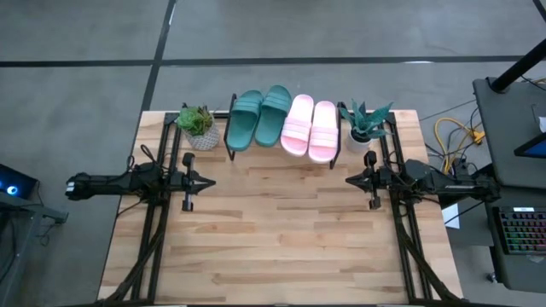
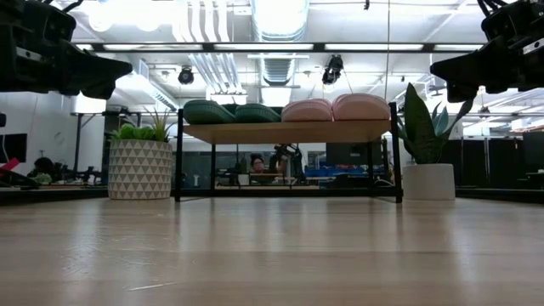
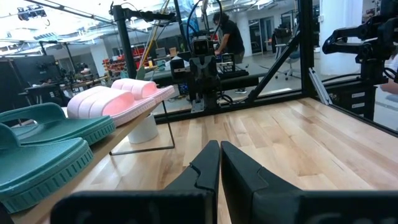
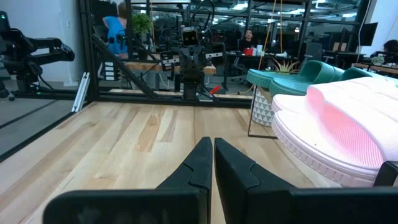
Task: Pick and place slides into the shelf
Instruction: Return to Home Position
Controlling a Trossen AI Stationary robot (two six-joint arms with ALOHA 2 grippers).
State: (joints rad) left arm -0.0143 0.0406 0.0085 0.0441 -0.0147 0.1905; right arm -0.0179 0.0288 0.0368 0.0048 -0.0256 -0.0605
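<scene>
Two dark green slides (image 1: 260, 117) and two light pink slides (image 1: 310, 129) lie side by side, soles down, on the shelf's (image 1: 230, 145) plank top at the table's far edge. The low view shows the green pair (image 2: 231, 112) and pink pair (image 2: 336, 108) on the plank (image 2: 289, 132). My left gripper (image 1: 210, 181) hovers shut above the table's left part, away from the shelf; its fingers (image 3: 219, 168) meet. My right gripper (image 1: 348, 179) hovers shut on the right; its fingers (image 4: 212, 163) meet. Neither touches anything.
A potted plant in a patterned white pot (image 1: 198, 127) stands left of the shelf, and a spiky plant in a white pot (image 1: 365, 126) stands right of it. Bare wooden tabletop (image 1: 281, 230) stretches between the arms and toward the near edge. Black frame rails (image 1: 153, 222) run along both sides.
</scene>
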